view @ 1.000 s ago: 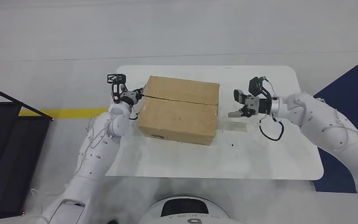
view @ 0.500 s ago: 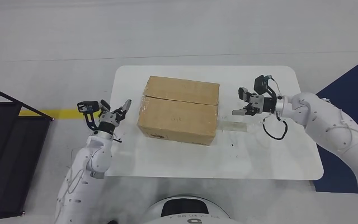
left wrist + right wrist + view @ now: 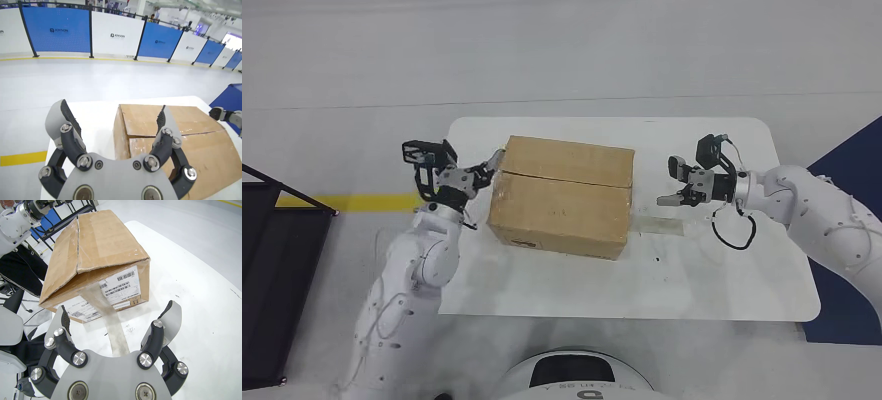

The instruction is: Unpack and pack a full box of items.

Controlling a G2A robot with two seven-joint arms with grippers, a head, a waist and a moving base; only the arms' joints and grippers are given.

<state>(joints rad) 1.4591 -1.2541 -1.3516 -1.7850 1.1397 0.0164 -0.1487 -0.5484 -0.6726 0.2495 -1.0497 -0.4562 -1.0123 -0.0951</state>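
A brown cardboard box [image 3: 562, 195] [image 3: 175, 132] [image 3: 98, 247] stands in the middle of the white table [image 3: 722, 280], its two top flaps folded down and meeting along a seam. My left gripper [image 3: 486, 167] [image 3: 113, 109] is open, close to the box's left end near the seam. My right gripper [image 3: 670, 192] [image 3: 119, 311] is open a short way off the box's right end. A peeled strip of clear tape [image 3: 111, 321] [image 3: 662, 224] hangs from that end, by the white labels, and runs along the table under the right gripper.
A black frame rack [image 3: 272, 250] stands on the floor left of the table, past a yellow floor line [image 3: 352, 201]. Bare tabletop lies in front of the box and to its right. A blue mat [image 3: 852, 170] lies at the far right.
My left gripper swung away from the box's left end out past the table edge, then came back up beside the box, still open. The right gripper shifted slightly away from the box.
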